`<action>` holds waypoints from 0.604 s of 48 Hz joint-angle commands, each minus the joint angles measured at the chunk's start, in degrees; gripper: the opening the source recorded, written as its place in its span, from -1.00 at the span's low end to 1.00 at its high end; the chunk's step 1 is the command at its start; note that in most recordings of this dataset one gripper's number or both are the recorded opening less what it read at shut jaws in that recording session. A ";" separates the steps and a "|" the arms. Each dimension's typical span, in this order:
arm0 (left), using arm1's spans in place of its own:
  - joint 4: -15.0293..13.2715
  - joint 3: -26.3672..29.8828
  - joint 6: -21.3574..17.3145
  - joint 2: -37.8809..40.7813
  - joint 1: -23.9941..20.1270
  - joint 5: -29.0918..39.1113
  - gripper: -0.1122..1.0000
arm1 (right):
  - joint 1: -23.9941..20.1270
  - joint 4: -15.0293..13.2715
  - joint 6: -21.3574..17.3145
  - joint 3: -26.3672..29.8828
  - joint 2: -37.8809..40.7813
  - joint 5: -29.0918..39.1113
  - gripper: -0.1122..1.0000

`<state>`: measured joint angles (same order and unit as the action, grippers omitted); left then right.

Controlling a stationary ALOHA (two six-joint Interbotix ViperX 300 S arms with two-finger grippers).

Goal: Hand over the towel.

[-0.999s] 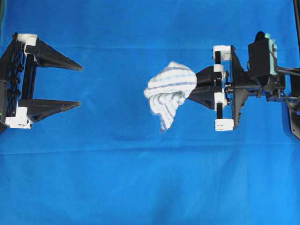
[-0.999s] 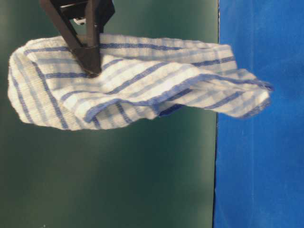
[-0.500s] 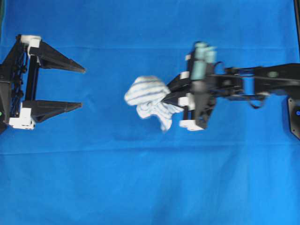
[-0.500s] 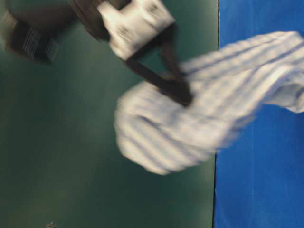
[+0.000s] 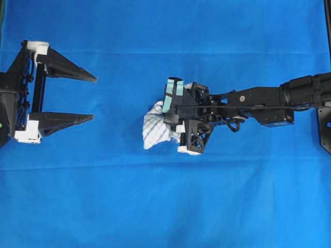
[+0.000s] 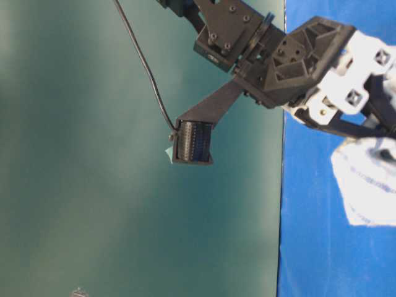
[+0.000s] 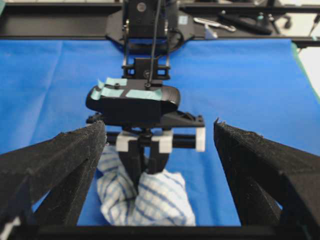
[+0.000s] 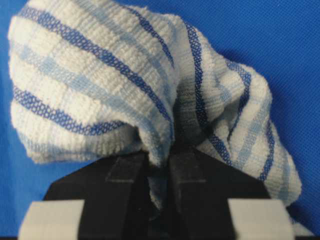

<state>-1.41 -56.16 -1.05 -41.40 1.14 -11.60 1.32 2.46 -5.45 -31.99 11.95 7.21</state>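
The towel (image 5: 154, 130), white with blue and pale blue checks, lies bunched under my right gripper (image 5: 168, 126), which is shut on a fold of it near the middle of the blue cloth. In the right wrist view the jaws (image 8: 160, 167) pinch the towel (image 8: 115, 75) between them. My left gripper (image 5: 94, 98) is open wide and empty at the left, higher than the towel and well apart from it. In the left wrist view its fingers (image 7: 60, 165) frame the towel (image 7: 155, 200) and the right gripper (image 7: 148, 170) ahead. The table-level view shows the towel (image 6: 366, 185) low at the right edge.
A plain blue tablecloth (image 5: 165, 206) covers the table. The right arm (image 5: 258, 98) stretches in from the right edge. A black bracket (image 5: 325, 129) sits at the far right. A dark rail with tools (image 7: 240, 20) lies beyond the cloth's far edge.
My right arm has lowered the towel, its wrist tipping over the towel. The towel now lies on the table. The left gripper has barely moved.
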 commanded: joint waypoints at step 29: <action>-0.09 0.35 0.09 0.00 -0.09 -0.62 0.85 | -0.09 -0.09 -0.53 1.23 -3.69 0.53 -0.35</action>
<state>-1.41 -56.43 -1.05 -41.22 1.14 -11.60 1.32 2.46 -5.98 -31.73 11.25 6.77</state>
